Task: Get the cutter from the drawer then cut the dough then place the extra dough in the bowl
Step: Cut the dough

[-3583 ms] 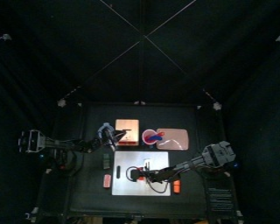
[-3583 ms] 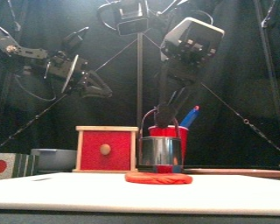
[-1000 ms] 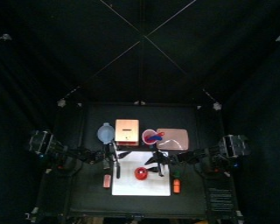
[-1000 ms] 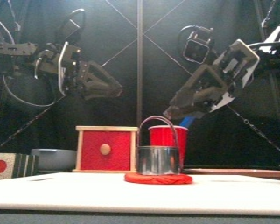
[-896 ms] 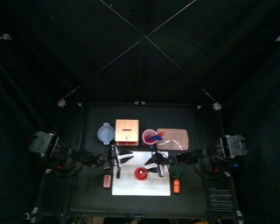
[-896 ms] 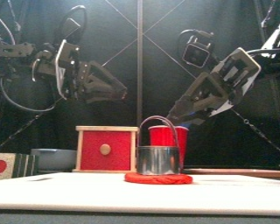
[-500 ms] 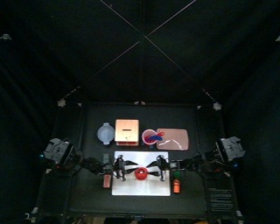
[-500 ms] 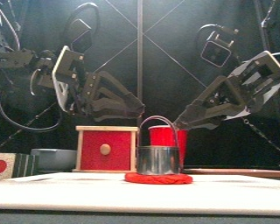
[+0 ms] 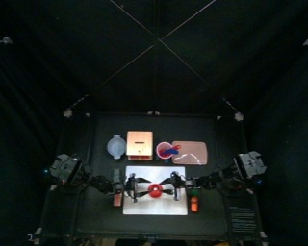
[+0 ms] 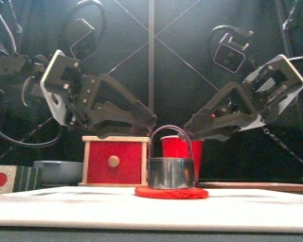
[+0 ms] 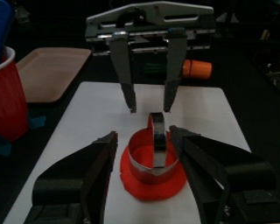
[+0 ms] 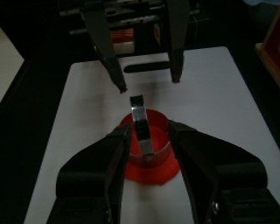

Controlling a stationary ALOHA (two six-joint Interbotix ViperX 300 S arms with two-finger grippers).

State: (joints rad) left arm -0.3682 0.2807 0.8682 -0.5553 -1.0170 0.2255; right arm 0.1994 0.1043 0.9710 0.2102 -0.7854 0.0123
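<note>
The round metal cutter (image 10: 172,170) stands upright on the red dough (image 10: 170,193) in the middle of the white cutting board (image 9: 138,202) on the worktop, its flat metal handle arched above it. The left tool (image 11: 145,136) and the right tool (image 12: 150,133) hang above it on opposite sides, facing each other. Both have their jaws apart and grip nothing, probably so that either can close on the cutter. The blue-grey bowl (image 9: 115,146) sits behind the board, ready for the extra dough.

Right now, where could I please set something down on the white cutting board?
The white cutting board's front strip, before the red dough disc, is bare. Crowded mid-board: left gripper and right gripper flank the round metal cutter.
</note>
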